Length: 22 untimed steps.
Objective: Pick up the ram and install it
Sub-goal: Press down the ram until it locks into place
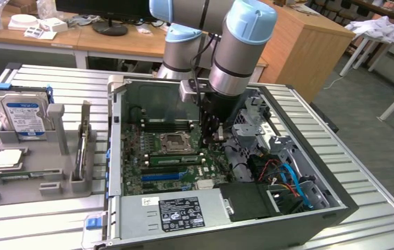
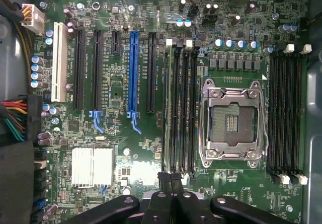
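Observation:
A long green ram [image 1: 174,159] sits along the memory slots just in front of the processor socket [image 1: 172,140] on the motherboard, inside the open computer case. My gripper [image 1: 218,136] reaches down into the case over the end of that stick towards the exterior view's right. In the wrist view the two black fingertips [image 2: 165,179] are pressed together, so the gripper [image 2: 171,179] is shut, at the end of the row of dark memory slots [image 2: 181,113] beside the socket [image 2: 232,119]. I cannot tell whether the fingers touch the ram.
The case wall [image 1: 117,156] surrounds the board. A drive cage and coloured cables [image 1: 287,179] crowd the exterior view's right, with the power supply [image 1: 176,211] in front. A grey fixture [image 1: 58,185] at the left holds a hard drive [image 1: 23,114] and a silver chip [image 1: 8,159].

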Motion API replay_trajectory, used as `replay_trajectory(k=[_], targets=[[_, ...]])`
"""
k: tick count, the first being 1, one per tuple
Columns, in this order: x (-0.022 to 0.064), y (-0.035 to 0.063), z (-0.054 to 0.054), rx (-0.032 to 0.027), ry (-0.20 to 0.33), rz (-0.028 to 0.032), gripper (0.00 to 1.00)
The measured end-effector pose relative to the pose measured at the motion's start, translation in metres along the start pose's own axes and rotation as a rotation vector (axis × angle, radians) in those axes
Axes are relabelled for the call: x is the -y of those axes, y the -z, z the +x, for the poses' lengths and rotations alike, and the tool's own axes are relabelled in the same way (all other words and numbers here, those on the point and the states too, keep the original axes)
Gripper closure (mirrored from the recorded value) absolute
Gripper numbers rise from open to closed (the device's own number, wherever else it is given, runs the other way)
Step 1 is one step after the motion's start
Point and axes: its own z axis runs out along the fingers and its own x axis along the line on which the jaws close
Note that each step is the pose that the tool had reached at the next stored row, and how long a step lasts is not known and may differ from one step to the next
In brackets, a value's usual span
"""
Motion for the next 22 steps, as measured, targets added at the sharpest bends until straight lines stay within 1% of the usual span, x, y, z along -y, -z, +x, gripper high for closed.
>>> replay_trajectory(k=[4,10,14,17,22], targets=[[0.0,-0.0005,-0.0003,0.0002,-0.006,0.0001,0.9],[0.0,-0.0009,-0.0004,0.0004,-0.034,0.0009,0.9],[0.0001,-0.002,-0.0004,0.0011,-0.034,0.0012,0.9],[0.0001,-0.0041,-0.0003,0.0007,-0.034,0.0011,0.9],[0.0001,-0.0047,-0.0003,0.0004,-0.034,0.0009,0.9]])
